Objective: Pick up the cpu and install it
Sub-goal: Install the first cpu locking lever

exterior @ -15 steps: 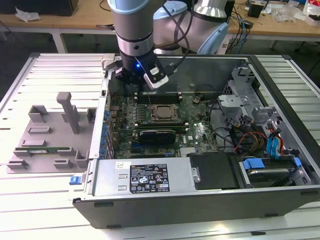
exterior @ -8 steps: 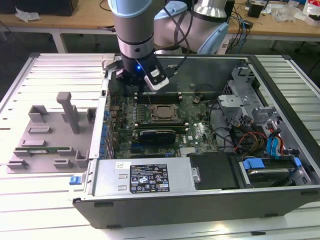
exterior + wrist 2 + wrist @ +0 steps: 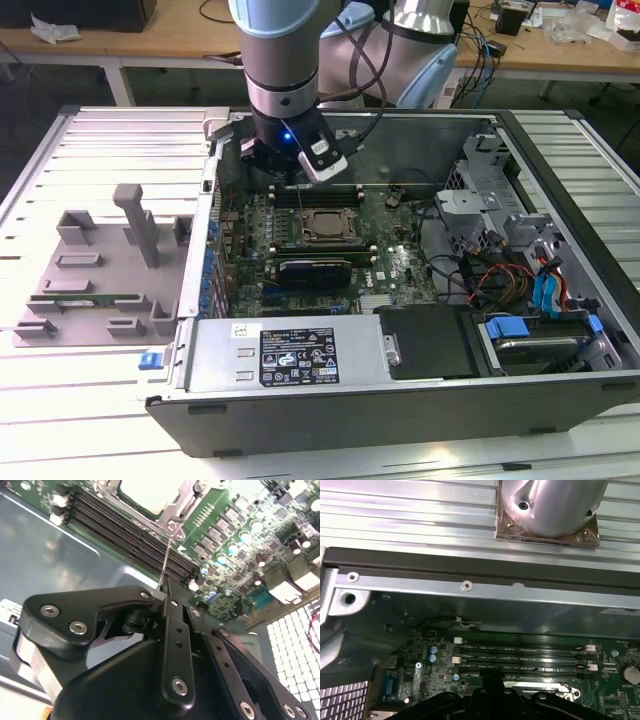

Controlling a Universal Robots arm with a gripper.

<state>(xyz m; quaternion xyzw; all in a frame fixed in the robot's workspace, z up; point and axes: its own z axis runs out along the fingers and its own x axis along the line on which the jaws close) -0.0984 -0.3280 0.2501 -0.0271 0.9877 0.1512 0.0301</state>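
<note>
Near edge of the case (image 3: 380,415): silver cover (image 3: 300,355) with a label over that end. A grey tray (image 3: 60,330) sits on the counter (image 3: 80,420) just beside the case on the exterior view's left, with a green memory stick (image 3: 88,299) lying in it.

Mid-board: the cpu (image 3: 322,227) is in the socket (image 3: 179,504), silver top up, metal frame around it. In the second wrist view its pale top lies flat inside the frame. My read is that placement is done and the work is now at the latch.

Past that, toward the case's far wall: the gripper (image 3: 162,596) hangs over the memory slots (image 3: 125,535), between the socket and the far wall. Its fingers are closed right together, pushing on the end of a thin metal lever (image 3: 165,562) that runs out from the socket frame's corner. The shut fingers make sense, since the lever only has to be pushed, not held. The lever looks tilted up off the board rather than lying flat, so I'd say the socket isn't locked yet.
</note>
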